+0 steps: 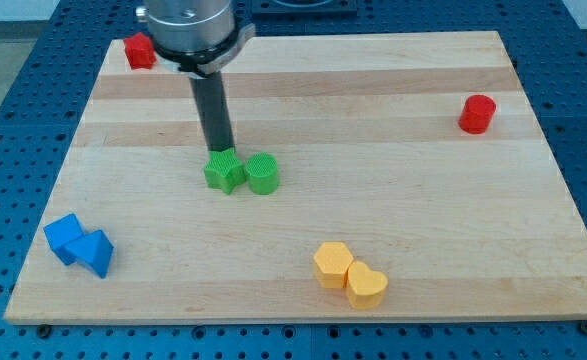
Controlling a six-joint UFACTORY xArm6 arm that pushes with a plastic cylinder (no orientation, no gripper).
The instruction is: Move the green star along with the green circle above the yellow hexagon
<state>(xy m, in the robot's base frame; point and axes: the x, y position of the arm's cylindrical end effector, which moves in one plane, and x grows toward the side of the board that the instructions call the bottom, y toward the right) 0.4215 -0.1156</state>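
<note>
my tip [220, 152] sits just behind the green star [224, 172], at its far edge, touching it or very close to it; the exact contact cannot be made out. it is a plain dark rod with nothing to spread or pinch, and it stands upright from the grey metal arm head [192, 28] at the far side of the scene.

the green star lies a little left of the board's middle. the green circle [262, 175] sits right beside it on its right, the two touching or nearly so. both are level with each other, side by side.

the yellow hexagon [332, 265] lies near the front edge, to the right of the green pair and well apart from them. a yellow heart [367, 286] rests against the hexagon's right front side.

two blue blocks are in the near left corner, touching: a blue cube [65, 238] on the left and a blue block [97, 252], wedge-like, on its right.

a red block [139, 51] sits at the far left corner, left of the arm head; its shape is hard to tell. a red cylinder [478, 114] stands at the far right, well away from everything else.

all lie on a pale wooden board [413, 200], which rests on a blue perforated table [3, 130].
</note>
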